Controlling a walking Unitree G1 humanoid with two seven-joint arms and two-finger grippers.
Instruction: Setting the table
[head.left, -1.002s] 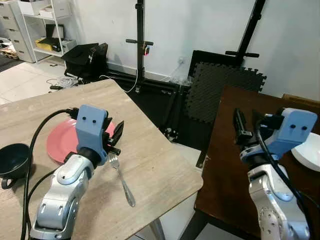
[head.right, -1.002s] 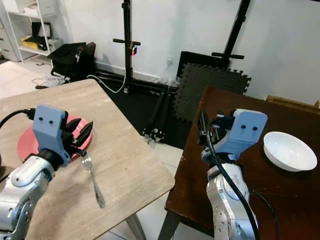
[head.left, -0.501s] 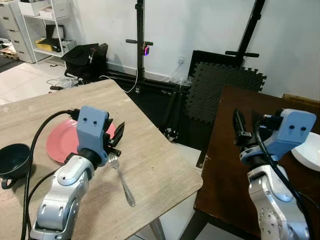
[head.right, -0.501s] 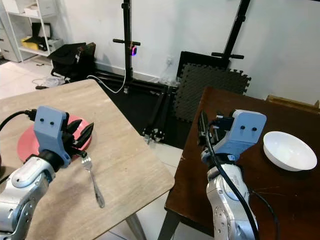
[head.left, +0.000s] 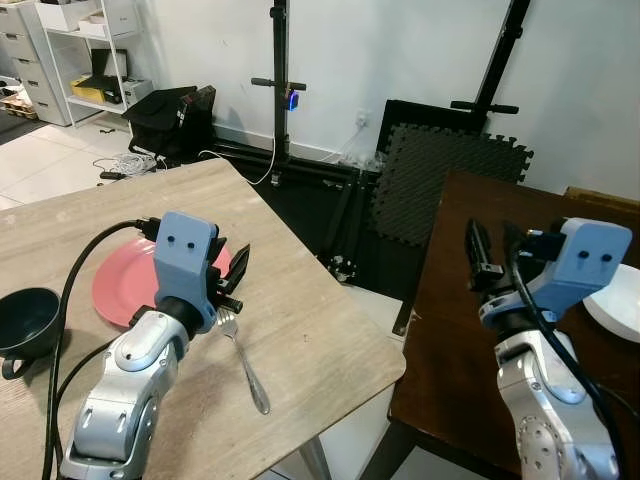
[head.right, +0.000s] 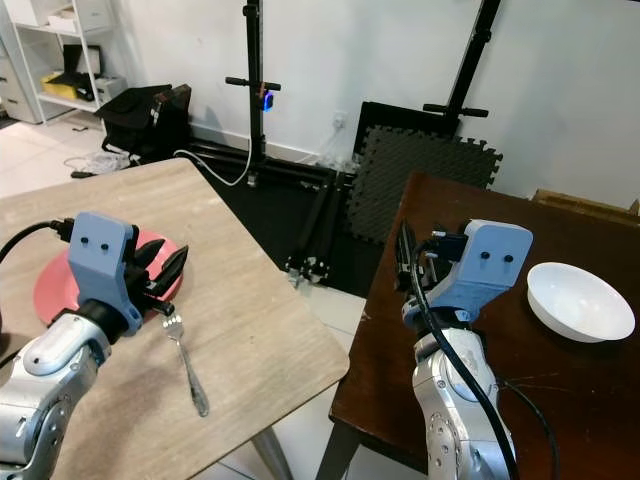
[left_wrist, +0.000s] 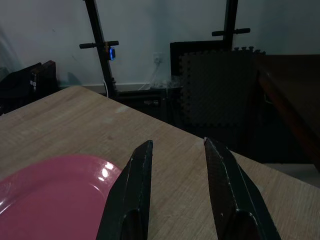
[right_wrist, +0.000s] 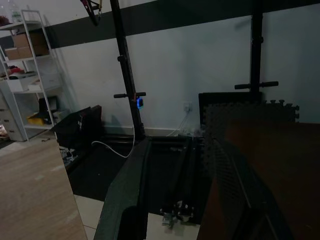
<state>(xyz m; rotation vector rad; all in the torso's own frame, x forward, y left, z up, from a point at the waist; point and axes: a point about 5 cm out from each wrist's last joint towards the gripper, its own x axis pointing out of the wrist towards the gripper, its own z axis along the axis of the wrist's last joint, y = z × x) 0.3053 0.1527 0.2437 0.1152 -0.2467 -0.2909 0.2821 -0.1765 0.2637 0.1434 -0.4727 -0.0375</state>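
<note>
**Fork down beside the plate, left fingers parted and empty**

The fork (head.left: 243, 358) lies flat on the light wooden surface (head.left: 320, 330), tines toward the pink plate (head.left: 120, 285) and handle running toward the near edge. It sits just beside the plate's right rim, apart from it, at a slight slant. A dark cup (head.left: 25, 322) stands left of the plate.

My left gripper (head.left: 232, 280) hovers over the plate's right rim, just above the tines. In the left wrist view its fingers (left_wrist: 131, 192) stand parted with a clear gap and hold nothing; I see only bare wood between them.

My right gripper (head.right: 408, 262) is raised over the dark wooden surface (head.right: 560, 380), well apart from the white bowl (head.right: 580, 300) that rests there. Its fingers (right_wrist: 131, 187) also stand apart with nothing between them.

I judge the fork placed, or very nearly so. The risk I see is in drawing the left arm away: the lower finger is close to the tines, and a low or sideways retreat could catch the fork and skew it, or push it against the plate. The handle end also points toward the surface's near edge, so a drag that way might send it off.
</note>
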